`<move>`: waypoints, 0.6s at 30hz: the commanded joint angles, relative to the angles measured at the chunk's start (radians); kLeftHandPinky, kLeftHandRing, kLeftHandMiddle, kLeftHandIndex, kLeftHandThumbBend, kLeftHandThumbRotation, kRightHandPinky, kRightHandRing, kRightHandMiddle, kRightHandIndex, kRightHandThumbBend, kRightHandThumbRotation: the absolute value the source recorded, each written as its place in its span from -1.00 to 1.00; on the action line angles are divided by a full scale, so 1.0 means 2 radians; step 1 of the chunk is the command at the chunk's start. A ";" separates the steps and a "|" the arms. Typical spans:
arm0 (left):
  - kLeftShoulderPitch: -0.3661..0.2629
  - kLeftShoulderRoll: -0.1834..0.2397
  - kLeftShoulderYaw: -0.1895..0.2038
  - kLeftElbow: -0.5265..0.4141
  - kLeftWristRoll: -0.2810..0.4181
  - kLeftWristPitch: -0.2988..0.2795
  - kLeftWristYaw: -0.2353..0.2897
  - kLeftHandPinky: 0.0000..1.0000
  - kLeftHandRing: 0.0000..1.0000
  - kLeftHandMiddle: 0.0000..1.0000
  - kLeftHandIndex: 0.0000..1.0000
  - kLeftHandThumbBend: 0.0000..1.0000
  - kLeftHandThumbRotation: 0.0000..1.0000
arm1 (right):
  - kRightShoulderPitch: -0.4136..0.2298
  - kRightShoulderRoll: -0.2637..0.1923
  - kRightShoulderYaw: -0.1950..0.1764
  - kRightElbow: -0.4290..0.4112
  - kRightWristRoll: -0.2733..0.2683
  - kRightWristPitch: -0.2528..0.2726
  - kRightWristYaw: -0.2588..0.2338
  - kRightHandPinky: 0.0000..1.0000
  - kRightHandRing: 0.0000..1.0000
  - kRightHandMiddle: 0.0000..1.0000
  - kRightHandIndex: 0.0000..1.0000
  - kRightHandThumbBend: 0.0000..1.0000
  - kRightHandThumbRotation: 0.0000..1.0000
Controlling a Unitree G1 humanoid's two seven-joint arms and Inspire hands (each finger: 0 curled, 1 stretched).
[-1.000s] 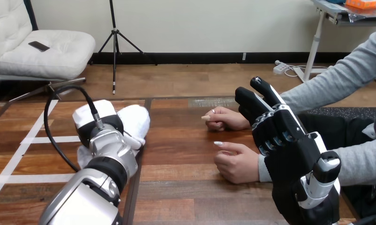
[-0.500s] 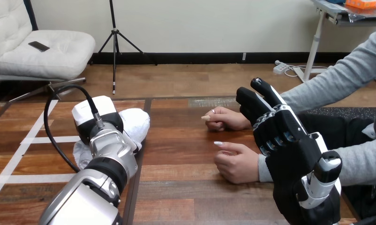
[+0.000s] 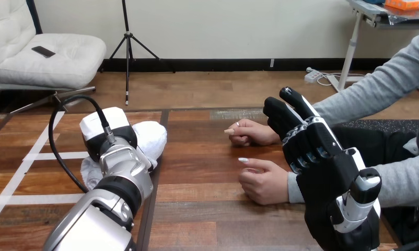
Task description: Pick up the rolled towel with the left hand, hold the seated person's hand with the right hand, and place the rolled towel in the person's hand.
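L hand down on rolled towel, left part of table; R hand up at right, by the person.

Whether L hand has closed on the roll: can't tell. Roll's long axis seems to run near-left to far-right, w/ ends showing either side of the hand. Best approach, I judge: wrap across mid-length, squeeze firm before lifting so it doesn't unroll. R hand spread straight, holding nothing, just right of person's near hand. Person's far hand rests beyond, well apart from towel.
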 commanded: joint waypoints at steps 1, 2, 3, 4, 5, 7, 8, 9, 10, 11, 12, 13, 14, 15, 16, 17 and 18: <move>-0.013 0.014 0.001 -0.007 0.003 -0.011 0.010 -0.53 -0.31 -0.07 0.23 0.27 -1.00 | -0.017 0.005 -0.007 -0.015 0.000 -0.011 -0.003 0.96 0.86 0.78 0.83 1.00 1.00; -0.013 0.014 0.001 -0.007 0.002 -0.012 0.010 -0.53 -0.31 -0.07 0.23 0.27 -1.00 | -0.017 0.004 -0.007 -0.016 0.000 -0.010 -0.003 0.96 0.86 0.78 0.83 1.00 1.00; -0.013 0.015 0.001 -0.008 0.002 -0.013 0.010 -0.53 -0.31 -0.07 0.23 0.28 -1.00 | -0.017 0.004 -0.007 -0.016 0.001 -0.009 -0.002 0.96 0.86 0.79 0.83 1.00 1.00; -0.012 0.015 0.002 -0.008 0.002 -0.016 0.010 -0.52 -0.30 -0.07 0.24 0.28 -1.00 | -0.017 0.004 -0.006 -0.016 0.002 -0.008 -0.002 0.96 0.86 0.79 0.83 1.00 1.00; -0.011 0.016 0.002 -0.009 0.001 -0.018 0.010 -0.51 -0.30 -0.07 0.24 0.28 -1.00 | -0.017 0.004 -0.006 -0.017 0.004 -0.007 -0.001 0.96 0.86 0.79 0.83 1.00 1.00; -0.011 0.017 0.003 -0.009 0.001 -0.022 0.010 -0.50 -0.29 -0.06 0.24 0.27 -1.00 | -0.017 0.004 -0.006 -0.016 0.004 -0.007 -0.001 0.96 0.86 0.79 0.83 1.00 1.00; -0.010 0.017 0.003 -0.010 0.001 -0.023 0.010 -0.50 -0.28 -0.06 0.24 0.28 -1.00 | -0.017 0.004 -0.006 -0.016 0.003 -0.007 -0.001 0.96 0.86 0.79 0.83 1.00 1.00; -0.010 0.018 0.003 -0.010 0.001 -0.024 0.010 -0.49 -0.28 -0.06 0.24 0.28 -1.00 | -0.017 0.004 -0.006 -0.016 0.002 -0.008 -0.002 0.96 0.86 0.79 0.83 1.00 1.00; -0.009 0.018 0.005 -0.012 -0.001 -0.028 0.011 -0.49 -0.28 -0.06 0.24 0.28 -1.00 | -0.017 0.004 -0.006 -0.015 0.000 -0.008 -0.002 0.96 0.86 0.79 0.83 1.00 1.00; -0.009 0.019 0.006 -0.013 -0.002 -0.031 0.012 -0.49 -0.28 -0.07 0.24 0.29 -1.00 | -0.017 0.004 -0.006 -0.015 -0.001 -0.008 -0.003 0.96 0.86 0.79 0.83 1.00 1.00; -0.008 0.019 0.007 -0.013 -0.003 -0.032 0.012 -0.49 -0.29 -0.07 0.23 0.30 -1.00 | -0.017 0.004 -0.007 -0.016 -0.002 -0.008 -0.003 0.97 0.86 0.79 0.83 1.00 1.00; -0.007 0.021 0.012 -0.016 -0.007 -0.040 0.015 -0.50 -0.30 -0.08 0.23 0.31 -1.00 | -0.017 0.004 -0.006 -0.015 -0.002 -0.008 -0.003 0.97 0.86 0.78 0.83 1.00 1.00; -0.006 0.022 0.015 -0.018 -0.011 -0.045 0.016 -0.49 -0.29 -0.08 0.23 0.31 -1.00 | -0.017 0.004 -0.006 -0.015 -0.002 -0.008 -0.003 0.97 0.86 0.78 0.83 1.00 1.00; -0.005 0.023 0.018 -0.019 -0.013 -0.048 0.018 -0.49 -0.29 -0.08 0.22 0.32 -1.00 | -0.017 0.004 -0.006 -0.015 -0.002 -0.008 -0.003 0.97 0.86 0.78 0.83 0.99 1.00; -0.003 0.024 0.021 -0.023 -0.016 -0.055 0.022 -0.49 -0.29 -0.08 0.22 0.32 -1.00 | -0.017 0.004 -0.006 -0.015 -0.002 -0.008 -0.003 0.97 0.86 0.78 0.83 0.99 1.00; -0.001 0.025 0.023 -0.025 -0.018 -0.059 0.025 -0.49 -0.29 -0.09 0.21 0.34 -1.00 | -0.017 0.004 -0.006 -0.015 -0.001 -0.008 -0.003 0.97 0.86 0.78 0.83 0.99 1.00; 0.000 0.026 0.025 -0.026 -0.020 -0.062 0.027 -0.49 -0.29 -0.09 0.20 0.35 -1.00 | -0.017 0.003 -0.006 -0.015 -0.001 -0.007 -0.002 0.97 0.86 0.78 0.83 0.99 1.00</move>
